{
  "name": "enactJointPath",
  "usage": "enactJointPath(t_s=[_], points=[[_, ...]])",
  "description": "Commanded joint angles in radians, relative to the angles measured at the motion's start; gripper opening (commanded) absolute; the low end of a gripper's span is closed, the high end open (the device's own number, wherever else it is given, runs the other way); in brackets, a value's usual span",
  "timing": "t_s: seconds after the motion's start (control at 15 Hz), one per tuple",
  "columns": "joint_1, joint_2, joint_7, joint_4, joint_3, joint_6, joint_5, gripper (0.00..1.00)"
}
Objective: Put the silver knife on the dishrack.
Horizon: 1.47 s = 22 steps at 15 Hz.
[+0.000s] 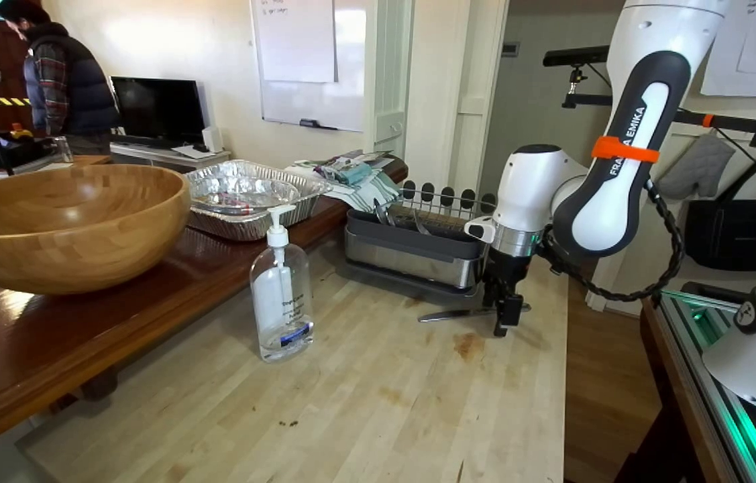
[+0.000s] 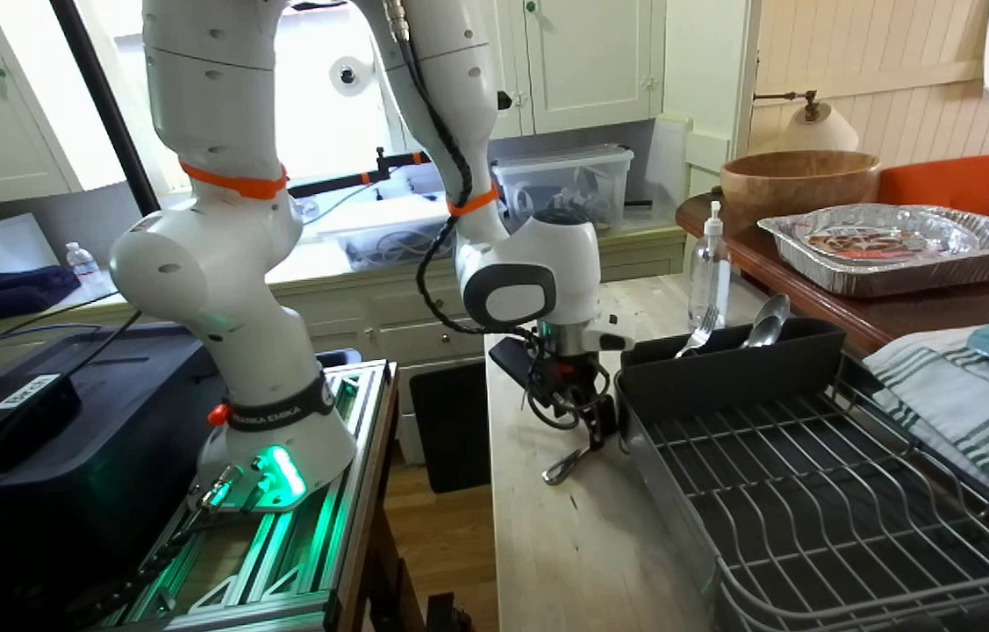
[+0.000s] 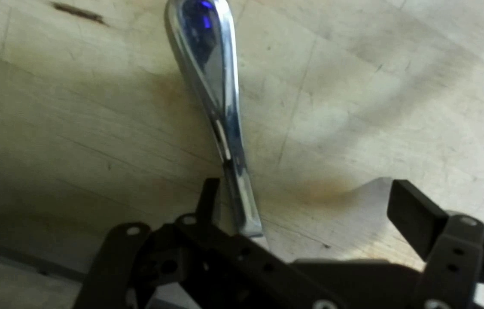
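The silver knife [image 1: 443,315] lies flat on the light wooden table beside the dishrack. Its handle end shows in an exterior view [image 2: 564,467]. In the wrist view, the knife [image 3: 229,124] runs from the top edge down between the fingers, close to the left finger, and its lower part is hidden behind the gripper. My gripper [image 3: 304,191] is open, pointing down around the knife near the tabletop; it also shows in both exterior views [image 1: 506,323] [image 2: 598,435]. The grey dishrack [image 1: 411,263] stands right by the gripper, its wire grid [image 2: 797,491] bare.
A dark cutlery holder [image 2: 735,376] with a fork [image 2: 701,332] and spoon [image 2: 768,321] sits at the rack's near end. A clear soap bottle [image 1: 284,302] stands on the table. A wooden bowl [image 1: 69,235], foil trays [image 1: 243,225] and striped towel [image 2: 950,404] lie on the higher counter.
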Motion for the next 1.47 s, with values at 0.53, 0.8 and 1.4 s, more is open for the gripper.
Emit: enactJointPath(t_s=[0.53,0.8,1.4], points=[[-0.073,0.03,-0.075,0.028,0.091,-0.011,-0.011,1.0],[-0.081,0.034,-0.089,0.031,0.13,-0.022,-0.003,1.0],[-0.021,0.017,-0.105,0.063,0.092,-0.044,-0.055,1.0]])
